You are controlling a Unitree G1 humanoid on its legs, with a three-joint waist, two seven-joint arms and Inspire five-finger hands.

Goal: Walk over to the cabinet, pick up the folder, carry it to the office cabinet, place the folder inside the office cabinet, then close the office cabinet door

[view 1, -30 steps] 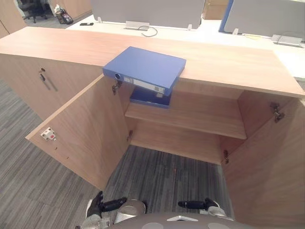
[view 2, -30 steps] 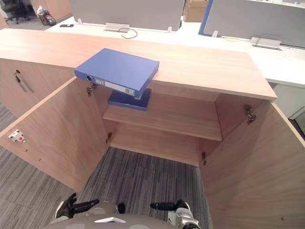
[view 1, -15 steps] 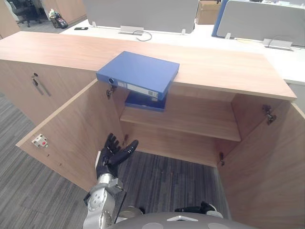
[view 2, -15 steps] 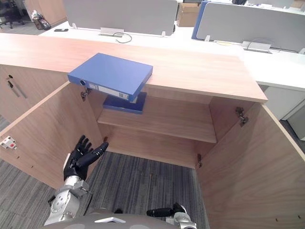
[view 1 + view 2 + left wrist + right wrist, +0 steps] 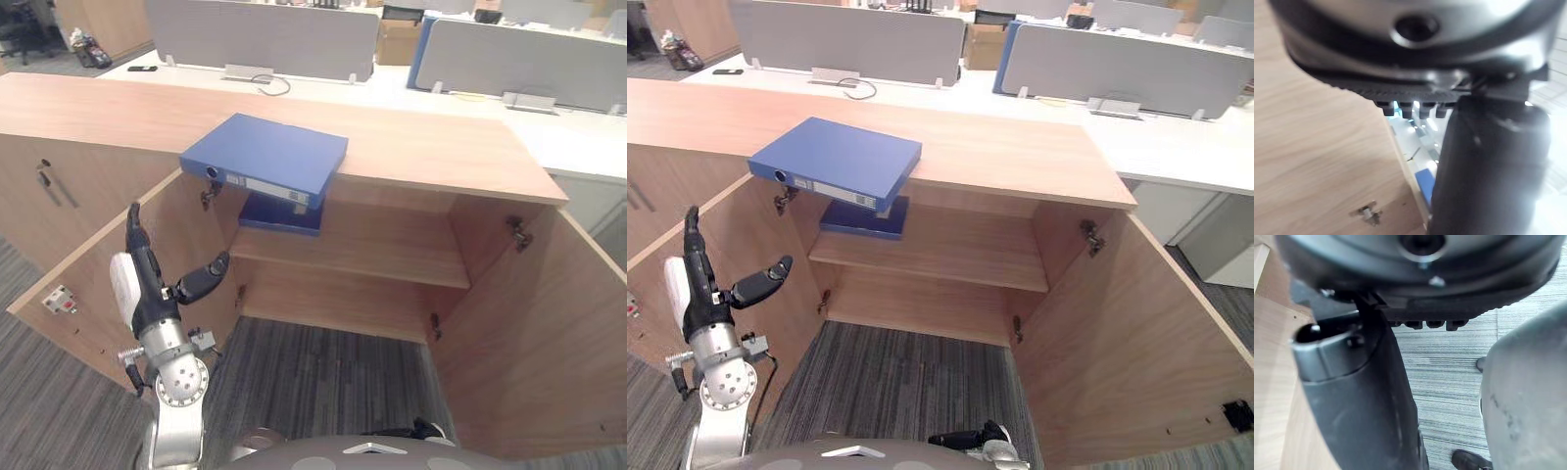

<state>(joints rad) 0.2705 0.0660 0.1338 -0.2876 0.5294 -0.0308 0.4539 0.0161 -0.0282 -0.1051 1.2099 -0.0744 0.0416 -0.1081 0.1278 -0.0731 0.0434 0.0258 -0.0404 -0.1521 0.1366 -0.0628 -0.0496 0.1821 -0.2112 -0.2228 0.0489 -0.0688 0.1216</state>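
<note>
Below and left of the folder (image 5: pixel 265 155), left robot hand (image 5: pixel 147 292) has just risen, fingers spread and empty, so pickup looks about to start.

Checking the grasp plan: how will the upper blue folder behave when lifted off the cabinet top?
Probably stiff: the folder lies flat though its corner overhangs the cabinet top. Its thick spine suggests some weight if full. Its smooth cover may slip in the open left hand.
</note>
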